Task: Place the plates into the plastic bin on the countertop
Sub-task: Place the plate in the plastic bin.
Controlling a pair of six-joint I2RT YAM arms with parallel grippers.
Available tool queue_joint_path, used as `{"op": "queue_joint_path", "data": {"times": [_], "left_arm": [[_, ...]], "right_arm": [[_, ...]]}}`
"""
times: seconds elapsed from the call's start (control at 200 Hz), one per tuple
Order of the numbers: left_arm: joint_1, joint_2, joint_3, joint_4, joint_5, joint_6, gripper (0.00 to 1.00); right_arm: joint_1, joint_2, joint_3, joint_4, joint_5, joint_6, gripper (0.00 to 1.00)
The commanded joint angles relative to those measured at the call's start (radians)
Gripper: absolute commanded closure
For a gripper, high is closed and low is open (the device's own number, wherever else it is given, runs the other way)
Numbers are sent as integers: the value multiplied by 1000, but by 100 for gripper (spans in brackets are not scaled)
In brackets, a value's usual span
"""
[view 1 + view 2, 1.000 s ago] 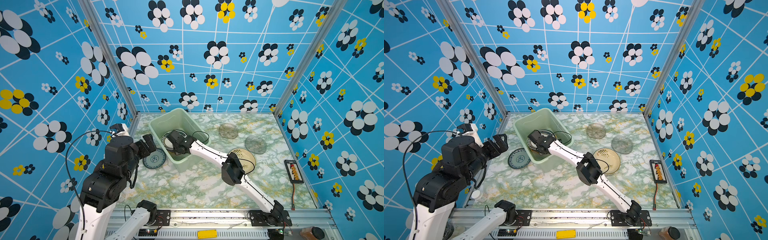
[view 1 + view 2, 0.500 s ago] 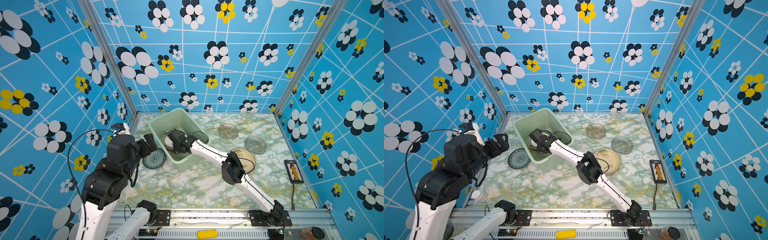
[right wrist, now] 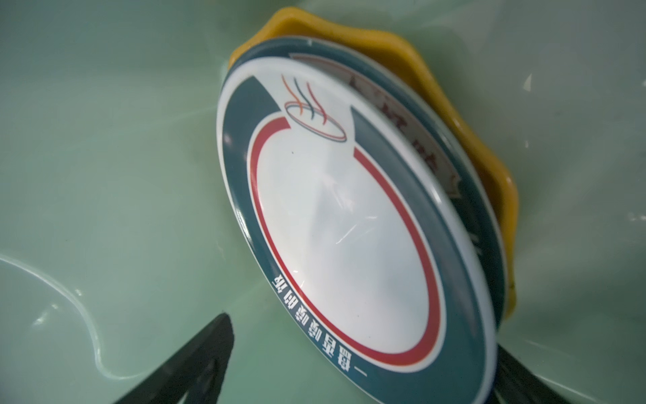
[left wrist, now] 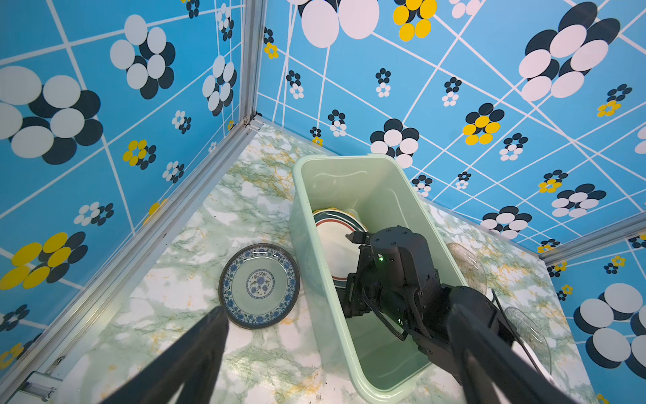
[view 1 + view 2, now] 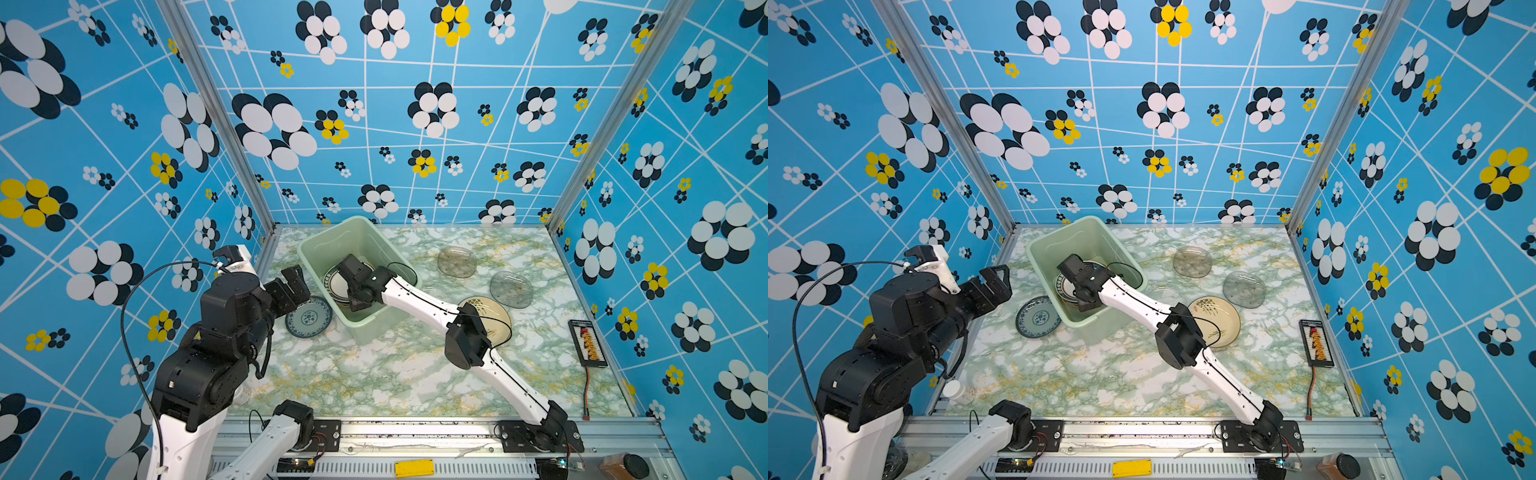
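Fingers [image 3: 195,360] of right gripper [image 5: 356,301] stood spread inside plastic bin [image 5: 328,237], pinching nothing. White dark-rimmed plate [image 3: 342,224] rested over yellow scalloped plate [image 3: 454,115]. Left gripper [image 5: 998,281] fingers spread, empty. Outstanding on countertop [image 5: 374,374]: blue-patterned plate [image 5: 308,319], cream plate [image 5: 494,316], two clear glass plates [image 5: 456,262] [image 5: 511,289]. Task judged partway done.

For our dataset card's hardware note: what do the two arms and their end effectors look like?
Both the left arm and right arm have white shells and bulky black joints. A black cable loops beside the left; a thin one runs along the right. The left end effector and right end effector are black, two-fingered.
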Motion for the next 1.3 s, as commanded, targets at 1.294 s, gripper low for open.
{"op": "queue_joint_path", "data": {"times": [1.294], "left_arm": [[11, 10, 130, -13, 63, 101, 1]], "right_arm": [[-4, -549, 197, -453, 144, -1159, 1]]}}
